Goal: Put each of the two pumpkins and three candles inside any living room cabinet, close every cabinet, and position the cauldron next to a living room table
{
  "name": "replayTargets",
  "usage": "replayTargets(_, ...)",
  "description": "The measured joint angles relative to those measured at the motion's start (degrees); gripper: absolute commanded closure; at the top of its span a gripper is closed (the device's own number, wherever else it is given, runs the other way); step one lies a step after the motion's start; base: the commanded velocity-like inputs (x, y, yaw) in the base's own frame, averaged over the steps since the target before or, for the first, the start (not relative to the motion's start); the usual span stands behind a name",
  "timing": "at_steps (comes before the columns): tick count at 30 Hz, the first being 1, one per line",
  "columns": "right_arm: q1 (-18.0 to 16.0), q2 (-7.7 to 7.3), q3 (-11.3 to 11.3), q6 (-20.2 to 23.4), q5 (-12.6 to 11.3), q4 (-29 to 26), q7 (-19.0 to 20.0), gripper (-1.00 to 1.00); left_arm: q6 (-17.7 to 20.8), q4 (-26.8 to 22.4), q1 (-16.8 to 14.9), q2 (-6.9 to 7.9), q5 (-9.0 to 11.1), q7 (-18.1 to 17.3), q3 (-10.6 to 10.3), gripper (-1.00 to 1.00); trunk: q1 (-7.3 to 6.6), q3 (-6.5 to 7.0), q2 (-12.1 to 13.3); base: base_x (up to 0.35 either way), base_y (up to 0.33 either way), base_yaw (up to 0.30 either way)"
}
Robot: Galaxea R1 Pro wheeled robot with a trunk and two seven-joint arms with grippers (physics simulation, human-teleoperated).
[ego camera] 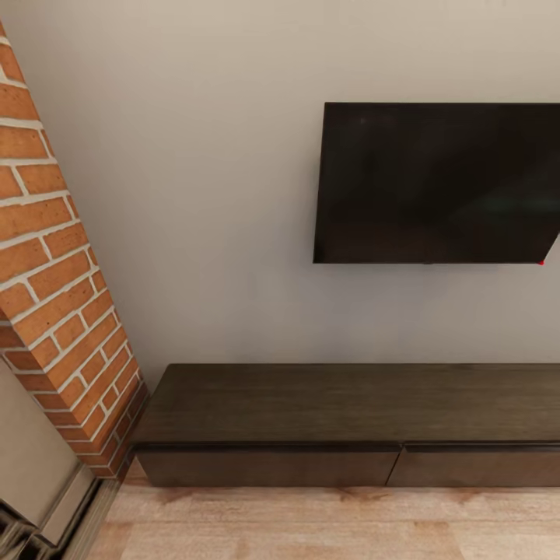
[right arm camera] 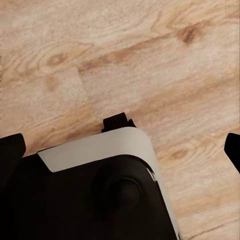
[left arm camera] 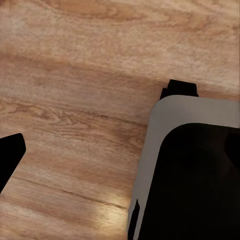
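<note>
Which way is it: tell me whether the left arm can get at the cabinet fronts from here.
Probably not yet. The cabinet stands closed across a strip of wood floor, and the left wrist view shows that arm's fingers pointing down at floorboards beside the robot's base.

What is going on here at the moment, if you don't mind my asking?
Nothing is being handled right now. The robot faces the long dark cabinet under a wall-mounted TV, with a brick column to the left. The cabinet's fronts look shut and its top is bare. Both wrist cameras look down at the wooden floor and part of the robot's own body.
</note>
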Motion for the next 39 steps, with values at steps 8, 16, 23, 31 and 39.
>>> replayTargets(8,0.0,0.12,0.0,0.0,-0.3,-0.1,0.0,-1.0,-0.1,-0.2,0.0,-0.49,0.1,0.0,0.2,-1.0,0.0,0.0,0.0,0.0,0.0,0.0)
replayTargets(16,0.0,0.07,0.0,0.0,-0.3,0.0,0.0,-1.0,-0.1,-0.2,0.0,-0.48,0.0,0.0,0.2,-1.0,0.0,0.0,0.0,0.0,0.0,0.0)
replayTargets(23,0.0,0.08,0.0,0.0,-0.3,0.0,0.0,-1.0,-0.1,-0.2,0.0,-0.41,0.0,0.0,0.2,-1.0,0.0,0.0,0.0,0.0,0.0,0.0)
replayTargets(31,0.0,0.08,0.0,0.0,-0.3,0.0,0.0,-1.0,-0.1,-0.2,0.0,-0.53,0.0,0.0,0.2,-1.0,0.0,0.0,0.0,0.0,0.0,0.0)
replayTargets(39,0.0,0.08,0.0,0.0,-0.3,0.0,0.0,-1.0,-0.1,-0.2,0.0,-0.54,0.1,0.0,0.2,-1.0,0.0,0.0,0.0,0.0,0.0,0.0)
